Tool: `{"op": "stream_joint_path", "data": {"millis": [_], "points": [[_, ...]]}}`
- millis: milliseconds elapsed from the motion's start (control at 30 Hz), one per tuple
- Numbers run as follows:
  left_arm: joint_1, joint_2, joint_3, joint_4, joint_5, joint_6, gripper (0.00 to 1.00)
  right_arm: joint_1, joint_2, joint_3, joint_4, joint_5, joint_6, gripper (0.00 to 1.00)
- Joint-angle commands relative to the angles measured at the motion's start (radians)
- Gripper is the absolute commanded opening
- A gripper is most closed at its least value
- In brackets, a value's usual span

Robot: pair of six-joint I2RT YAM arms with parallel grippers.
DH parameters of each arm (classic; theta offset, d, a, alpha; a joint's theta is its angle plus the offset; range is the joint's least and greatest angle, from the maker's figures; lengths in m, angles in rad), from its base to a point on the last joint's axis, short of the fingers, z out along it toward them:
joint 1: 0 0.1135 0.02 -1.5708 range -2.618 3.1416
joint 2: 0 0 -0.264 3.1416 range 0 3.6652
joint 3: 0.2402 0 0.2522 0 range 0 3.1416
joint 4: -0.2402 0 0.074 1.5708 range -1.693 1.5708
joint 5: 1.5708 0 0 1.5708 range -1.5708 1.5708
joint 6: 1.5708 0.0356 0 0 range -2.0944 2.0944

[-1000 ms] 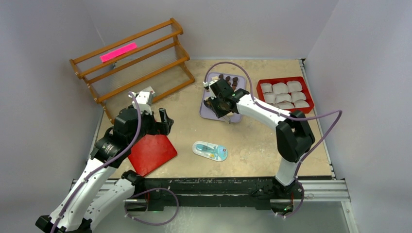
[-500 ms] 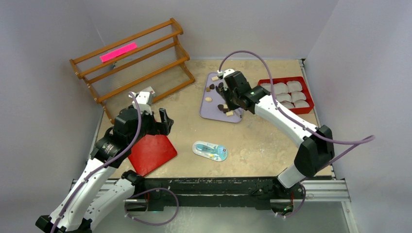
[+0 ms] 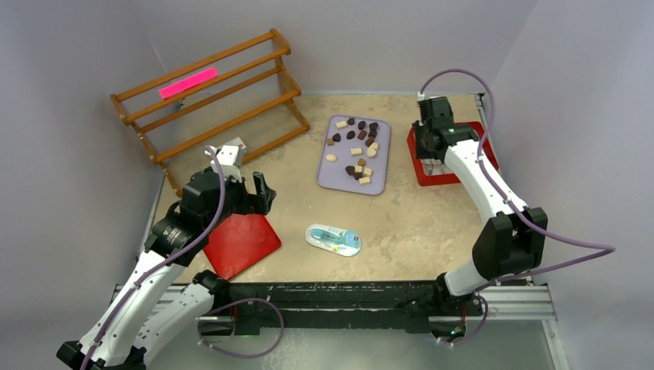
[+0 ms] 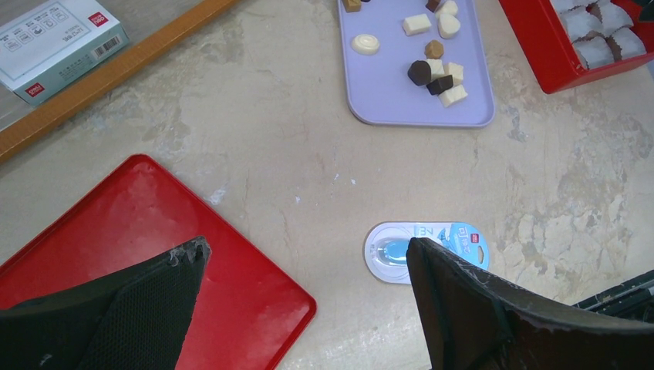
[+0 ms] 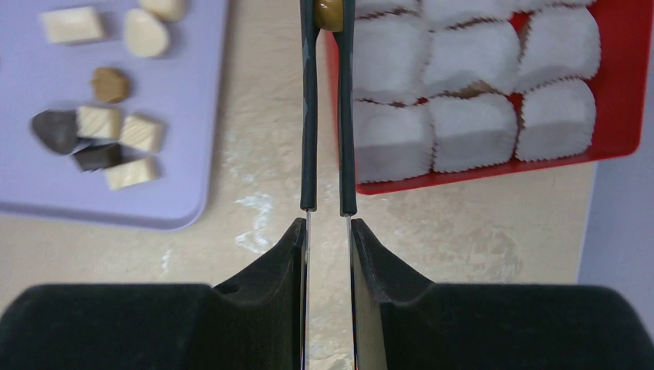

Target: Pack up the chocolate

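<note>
Several chocolate pieces [image 3: 356, 150], dark brown and cream, lie on a lilac tray [image 3: 328, 181]; they also show in the left wrist view [image 4: 436, 73] and the right wrist view [image 5: 100, 135]. My right gripper [image 3: 426, 150] is shut on a pair of tweezers, with one tan chocolate piece [image 5: 328, 14] held between their thin tips [image 5: 309, 31]. It hangs over the left edge of the red box [image 5: 617, 92] of white pleated paper cups [image 5: 470, 54]. My left gripper [image 4: 306, 247] is open and empty above the table near a red flat lid [image 4: 154, 223].
An oval blue-and-white packet [image 3: 333, 240] lies at the front middle, also in the left wrist view [image 4: 393, 250]. A wooden rack [image 3: 208, 100] with a pink tag [image 3: 187, 82] stands at the back left. A small white box [image 4: 58, 46] lies by the rack.
My right gripper has swung right from over the lilac tray to the left edge of the red box, carrying a tan piece. The left arm has not moved.
</note>
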Motion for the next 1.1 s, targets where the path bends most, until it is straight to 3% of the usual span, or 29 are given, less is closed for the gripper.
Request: {"op": "stream_joint_path", "data": {"millis": [0, 267, 1067], "points": [[0.001, -0.002, -0.002, 0.022, 0.010, 0.016, 0.99, -0.091, 0.022, 0.049, 0.003, -0.064, 0.040, 0.14], [0.001, -0.010, -0.002, 0.024, 0.014, 0.016, 0.99, -0.168, 0.108, 0.091, 0.045, -0.138, 0.054, 0.17], [0.000, -0.007, -0.002, 0.022, 0.028, 0.019, 0.99, -0.190, 0.273, 0.166, 0.086, -0.155, -0.037, 0.25]]}}
